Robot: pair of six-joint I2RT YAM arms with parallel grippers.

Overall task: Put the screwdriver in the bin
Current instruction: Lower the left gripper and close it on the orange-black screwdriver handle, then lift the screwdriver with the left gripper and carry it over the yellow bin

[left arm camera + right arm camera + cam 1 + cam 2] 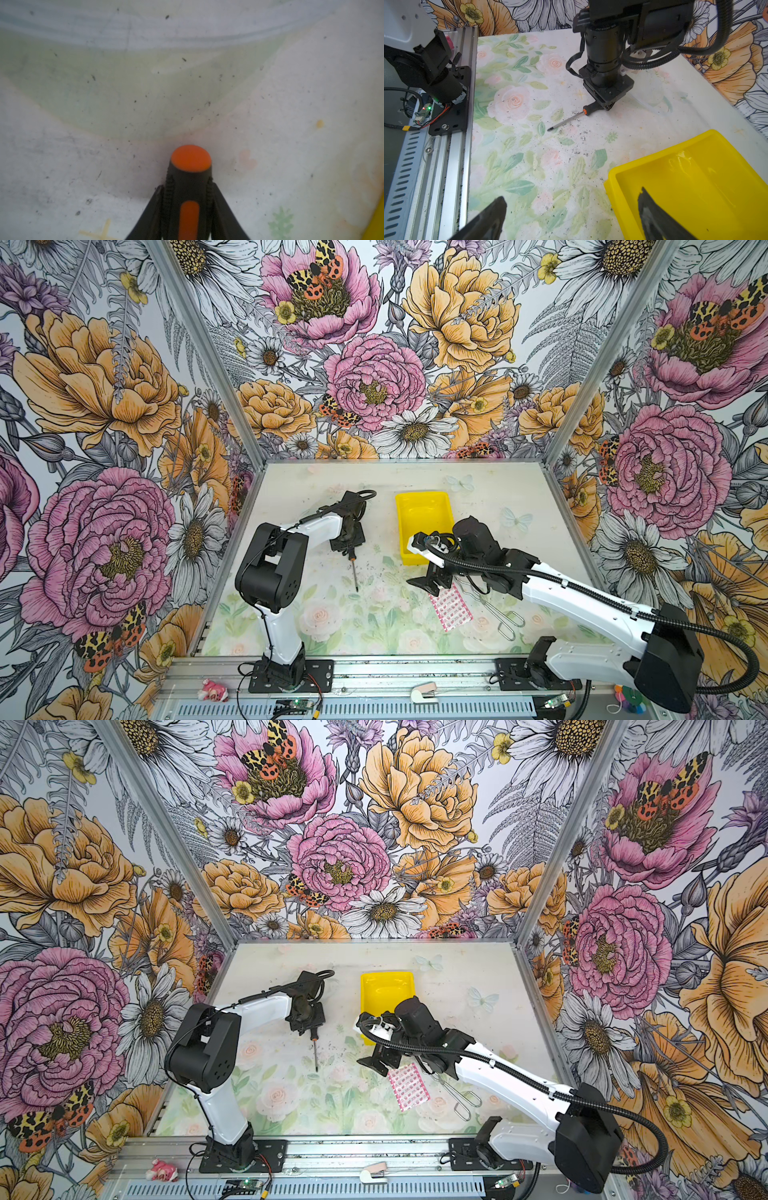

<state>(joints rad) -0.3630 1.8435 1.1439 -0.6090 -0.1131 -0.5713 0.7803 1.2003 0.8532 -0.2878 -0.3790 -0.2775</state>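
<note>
Both top views looked down from high on the whole table [374, 635]; wrist views sat low, sharing the screwdriver [190, 187].

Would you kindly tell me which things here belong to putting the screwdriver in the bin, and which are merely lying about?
Part of the job: screwdriver, clamped by the left gripper; yellow bin.
Lying about: silver wire tongs; pink patterned sheet; pink toy and small stapler on the front rail.

one screwdriver [590, 109], one yellow bin [424, 516], one set of tongs [492, 608], one pink sheet [451, 608], two robot arms [316, 526] [582, 599]
</note>
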